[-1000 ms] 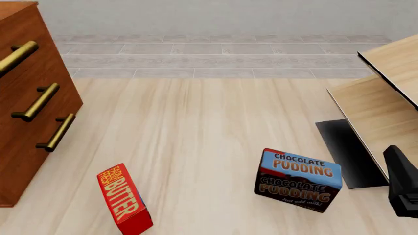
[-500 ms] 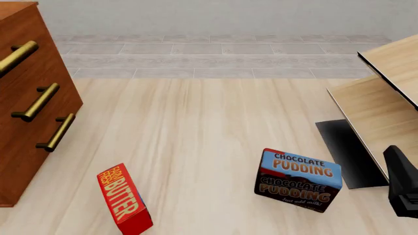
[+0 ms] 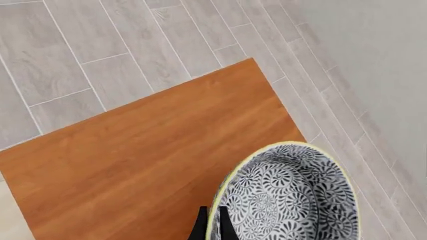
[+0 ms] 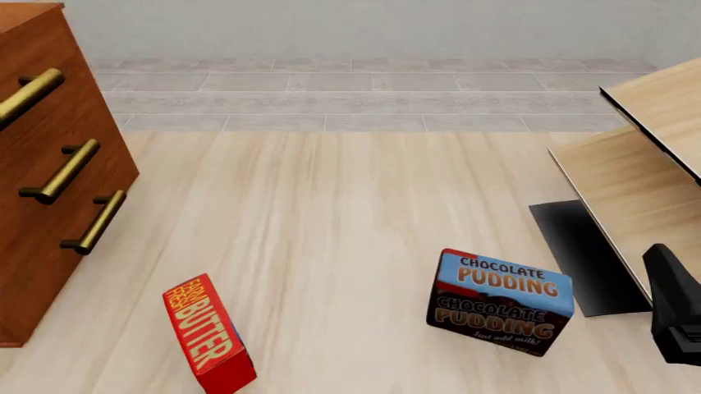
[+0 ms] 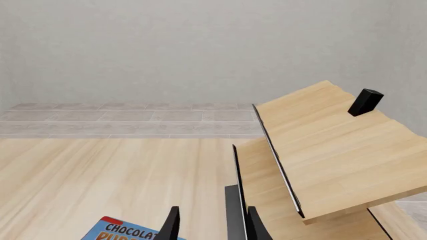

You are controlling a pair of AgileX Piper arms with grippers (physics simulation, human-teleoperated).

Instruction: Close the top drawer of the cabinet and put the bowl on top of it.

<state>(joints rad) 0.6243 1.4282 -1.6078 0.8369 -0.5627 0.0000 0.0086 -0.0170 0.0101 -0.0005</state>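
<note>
Currently the left gripper grips the bowl by its rim: two dark fingertips show at the edge of the left wrist view, closed on the thin yellowish edge, one on each side of the wall. The bowl's patterned interior faces the wrist camera. Beyond the fingertips lies the flat reddish-brown top of the cabinet, with grey floor tiles past its far edges; the bowl overhangs one edge of that top as seen from this camera (whether it touches the wood cannot be told).

In the front view the left arm is out of frame. The cabinet stands at the left of the table, and the top drawer with its brass bar handle sits in line with the two drawer fronts below it.

The right gripper has its fingers parted with nothing between them. Ahead of it stands pale light-wood furniture; a chocolate pudding box lies just beside one fingertip. In the front view only a dark part of the right arm shows at the right edge. The pudding box stands near it, and a red butter box stands well apart, nearer the cabinet.
</note>
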